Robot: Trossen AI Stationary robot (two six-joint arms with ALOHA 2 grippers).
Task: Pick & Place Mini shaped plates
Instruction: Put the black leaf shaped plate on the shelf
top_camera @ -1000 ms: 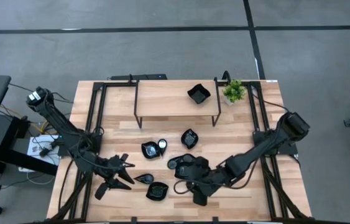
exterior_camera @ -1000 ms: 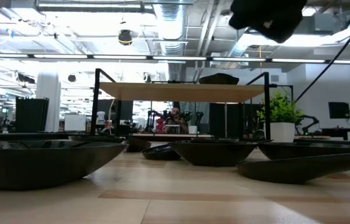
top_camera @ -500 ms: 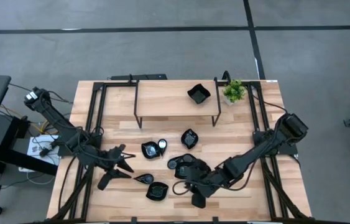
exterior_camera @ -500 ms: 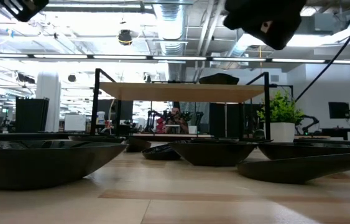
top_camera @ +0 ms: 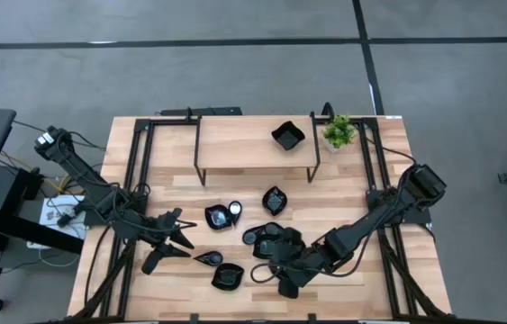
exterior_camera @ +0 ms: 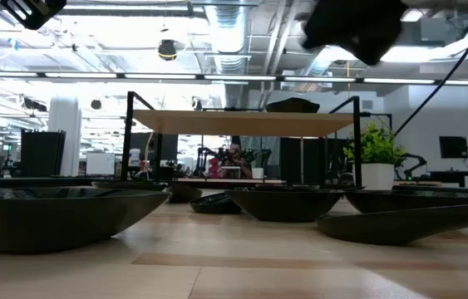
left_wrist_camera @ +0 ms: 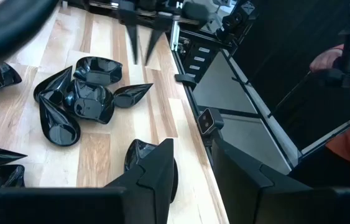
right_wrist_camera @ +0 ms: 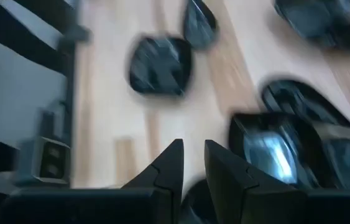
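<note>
Wooden bench (top_camera: 235, 180) under both dark arms, with a raised shelf (top_camera: 244, 144) on thin black legs at the far side. Left end effector (top_camera: 170, 241) above the near left part of the bench, fingers partly open and holding nothing; in its own wrist view (left_wrist_camera: 192, 146) again partly open, with a dark plate just past one finger. Right end effector (top_camera: 282, 270) low over the near middle of the bench, close beside the cluster of plates (top_camera: 276, 241); in the right wrist view (right_wrist_camera: 192, 146) fingers parted only a little, bare wood in the narrow gap, nothing pinched. Glossy black plates scattered between the two arms: the cluster, some pieces touching or overlapping; a round pair (top_camera: 220, 217) left of it; a square plate (top_camera: 275, 200) alone, nearer the shelf; a teardrop plate (top_camera: 208, 258) just beside the left fingers; a scalloped plate (top_camera: 228, 276) near the front edge. One more plate (top_camera: 287, 136) on top of the shelf, toward its right end. Small green potted plant (top_camera: 339, 132) at the far right corner, just beside the shelf.
</note>
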